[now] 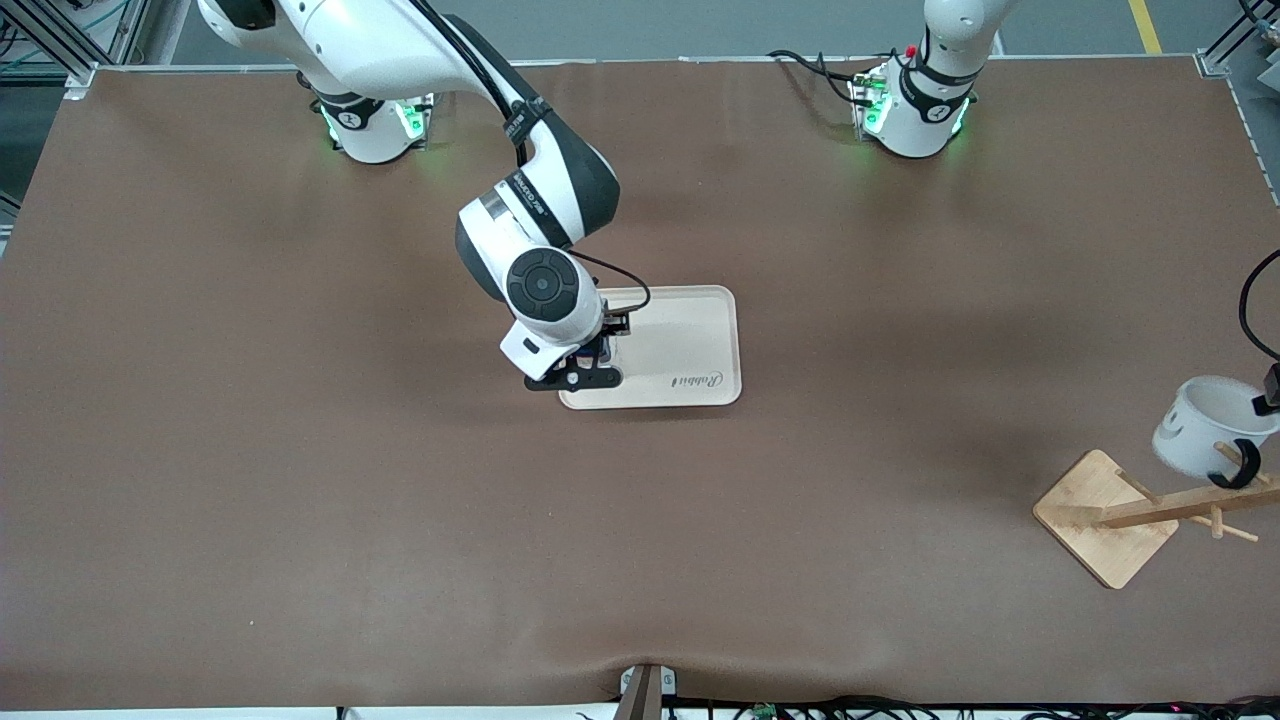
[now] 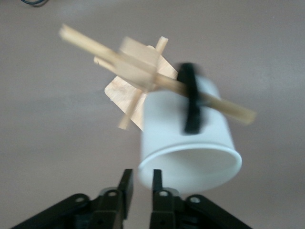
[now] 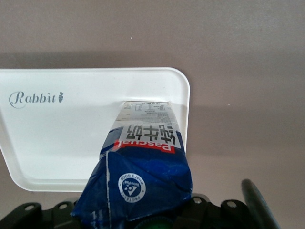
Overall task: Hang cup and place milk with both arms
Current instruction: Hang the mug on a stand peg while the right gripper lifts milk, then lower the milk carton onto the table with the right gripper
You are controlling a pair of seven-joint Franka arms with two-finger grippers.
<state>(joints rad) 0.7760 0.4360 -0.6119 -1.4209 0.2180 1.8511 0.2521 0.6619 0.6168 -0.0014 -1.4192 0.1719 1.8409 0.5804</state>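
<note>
We see the tray (image 1: 700,350) sitting mid-counter (image 1: 300,500), and the milk (image 3: 143,162) stands on it at the corner toward the right arm's end, with the right gripper (image 1: 590,365) directly over it. Well apart, toward the left arm's end and nearer the front camera, the rack (image 1: 1110,515) rests on the counter. The cup (image 1: 1205,425) hangs by its handle on a rack peg, and the left gripper (image 2: 140,183) sits just beside the cup's rim, apart from it.
</note>
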